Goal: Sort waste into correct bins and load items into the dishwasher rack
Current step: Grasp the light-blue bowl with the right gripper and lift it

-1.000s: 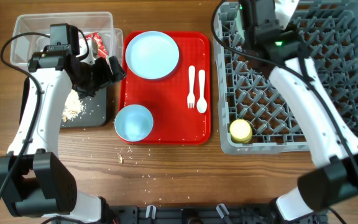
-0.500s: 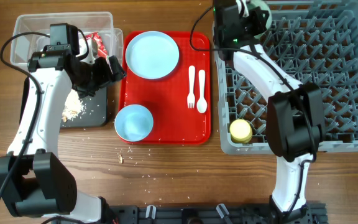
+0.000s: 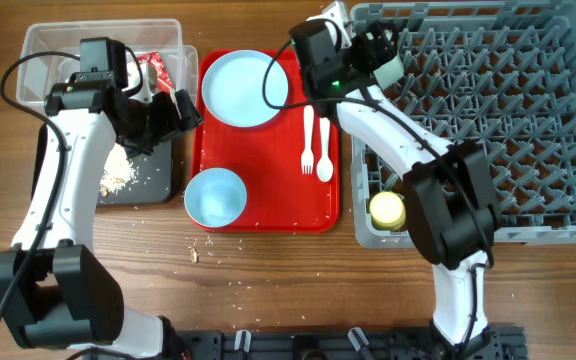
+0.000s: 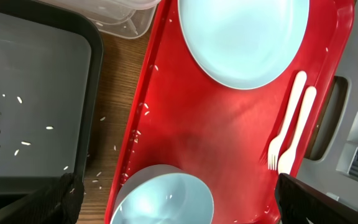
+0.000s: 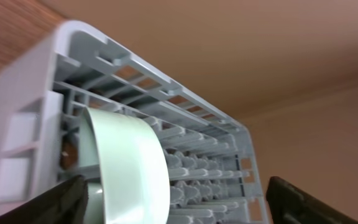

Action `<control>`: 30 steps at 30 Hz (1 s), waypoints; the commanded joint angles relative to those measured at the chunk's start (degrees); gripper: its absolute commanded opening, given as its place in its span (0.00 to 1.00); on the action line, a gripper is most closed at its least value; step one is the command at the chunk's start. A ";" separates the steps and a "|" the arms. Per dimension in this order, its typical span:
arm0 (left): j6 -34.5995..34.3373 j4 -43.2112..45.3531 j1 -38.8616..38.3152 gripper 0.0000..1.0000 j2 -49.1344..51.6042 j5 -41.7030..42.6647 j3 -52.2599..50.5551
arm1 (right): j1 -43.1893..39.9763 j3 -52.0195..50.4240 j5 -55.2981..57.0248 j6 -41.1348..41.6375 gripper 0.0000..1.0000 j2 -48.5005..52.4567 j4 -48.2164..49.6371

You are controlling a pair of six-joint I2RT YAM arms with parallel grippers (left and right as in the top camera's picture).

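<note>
My right gripper (image 3: 368, 55) hangs open at the far-left corner of the grey dishwasher rack (image 3: 488, 130). A pale green bowl (image 5: 129, 168) stands on edge among the rack's pegs, close to the left finger (image 5: 64, 199) and free of the right one. A yellow cup (image 3: 387, 210) lies in the rack's front-left corner. On the red tray (image 3: 268, 150) lie a blue plate (image 3: 245, 88), a blue bowl (image 3: 215, 197), a white fork (image 3: 308, 140) and a spoon (image 3: 325, 145). My left gripper (image 4: 179, 205) is open near the red tray's left edge.
A clear tub (image 3: 48, 45) at the back left holds a red wrapper (image 3: 155, 68). The black tray (image 3: 153, 185) in front of it carries rice scraps (image 3: 118, 172). Crumbs (image 3: 196, 250) dot the wood near the red tray's front.
The right arm swung left across the rack's back edge to its left corner, and its jaws opened, leaving the pale green bowl standing in the rack. The left arm stayed put.
</note>
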 commanded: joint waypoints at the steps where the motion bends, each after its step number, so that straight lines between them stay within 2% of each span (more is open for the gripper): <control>1: 0.50 0.13 0.26 1.00 -0.81 -0.33 0.92 | 1.01 0.42 -5.92 10.47 1.00 -4.83 -2.21; 3: 0.50 0.13 0.26 1.00 -0.81 -0.33 0.92 | 1.05 0.42 -14.78 16.76 1.00 -9.51 -7.56; 4: 0.50 0.15 0.26 1.00 -0.81 -0.33 0.92 | 1.03 0.42 -23.54 20.81 1.00 -12.28 -11.74; 5: 0.50 0.15 0.26 1.00 -0.81 -0.33 0.92 | 1.03 0.42 -40.39 23.63 1.00 -15.63 -16.87; 6: 0.50 0.13 0.26 1.00 -0.81 -0.33 0.92 | 1.03 0.42 -49.13 25.09 1.00 -16.96 -18.93; 8: 0.50 0.13 0.26 1.00 -0.81 -0.33 0.92 | 1.03 0.37 -75.95 34.07 1.00 -18.08 -24.24; 10: 0.50 0.13 0.26 1.00 -0.81 -0.33 0.92 | 1.70 -2.01 -87.86 39.58 1.00 -16.46 -25.05; 14: 0.50 0.13 0.26 1.00 -0.81 -0.33 0.92 | 6.97 -10.56 -88.46 49.46 0.81 -13.00 -21.57; 17: 0.50 0.15 0.26 1.00 -0.81 -0.33 0.92 | 11.54 -16.48 -83.41 56.87 0.68 -10.36 -15.96; 21: 0.50 0.15 0.26 1.00 -0.81 -0.33 0.92 | 14.05 -16.90 -82.58 59.39 0.60 -4.66 -15.58; 23: 0.50 0.15 0.26 1.00 -0.81 -0.33 0.92 | 13.97 -16.90 -82.62 59.52 0.38 -3.72 -15.96; 24: 0.50 0.15 0.26 1.00 -0.81 -0.33 0.92 | 13.81 -16.87 -82.73 59.41 0.17 -3.78 -16.09; 25: 0.50 0.13 0.26 1.00 -0.81 -0.33 0.92 | 13.70 -16.87 -82.86 59.19 0.04 -3.98 -16.09; 28: 0.50 0.15 0.26 1.00 -0.81 -0.33 0.92 | 11.82 -16.83 -83.30 59.10 0.05 -5.38 -17.35; 30: 0.50 0.13 0.26 1.00 -0.81 -0.33 0.92 | 9.53 -16.83 -83.17 55.19 0.04 -10.71 -18.10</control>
